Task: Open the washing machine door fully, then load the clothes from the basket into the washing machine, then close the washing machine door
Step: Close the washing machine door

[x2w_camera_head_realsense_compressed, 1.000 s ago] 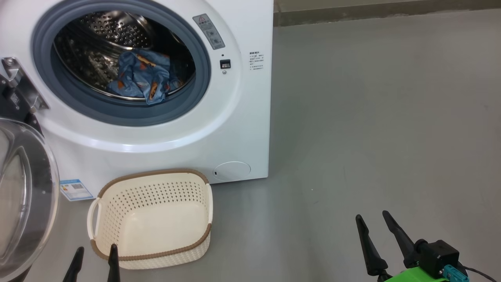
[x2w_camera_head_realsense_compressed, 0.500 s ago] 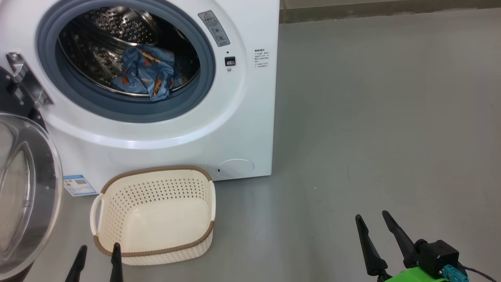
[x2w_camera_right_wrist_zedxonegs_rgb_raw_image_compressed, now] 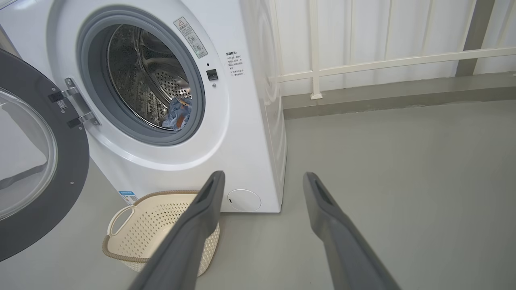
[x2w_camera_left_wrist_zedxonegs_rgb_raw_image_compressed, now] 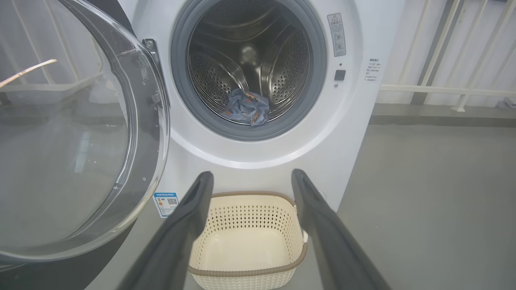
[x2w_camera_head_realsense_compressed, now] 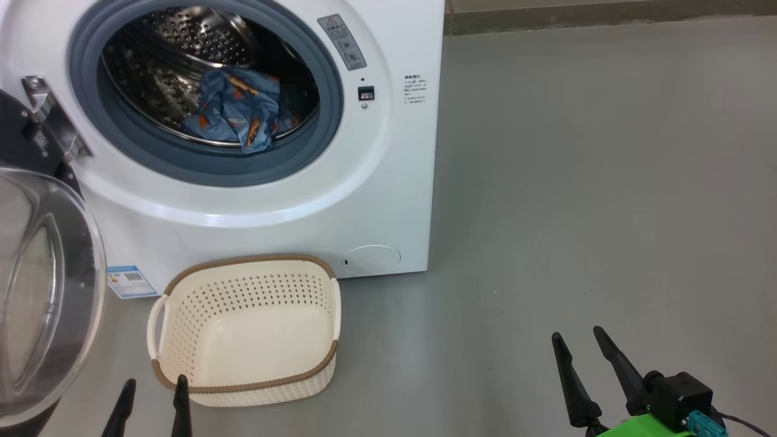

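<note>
Because the light blue bundle of clothes printed with small orange-brown animals (x2w_camera_head_realsense_compressed: 234,109) already lies at the front of the steel perforated drum (x2w_camera_head_realsense_compressed: 176,36) of the big white front-loading washing machine (x2w_camera_head_realsense_compressed: 388,170), the cream-white perforated plastic basket with a brown woven-look rim (x2w_camera_head_realsense_compressed: 243,262) stands empty just before the machine. The large round washing machine door, a glossy black ring around bulging clear glass (x2w_camera_head_realsense_compressed: 42,291), hangs swung wide at the left, so closing it looks like the remaining step. The left gripper (x2w_camera_head_realsense_compressed: 154,381) hovers by the basket's near rim, close to that door; the right gripper (x2w_camera_head_realsense_compressed: 576,332) is well apart over the grey floor (x2w_camera_head_realsense_compressed: 607,182). Both have jaws spread wide, holding nothing, free to push.
</note>
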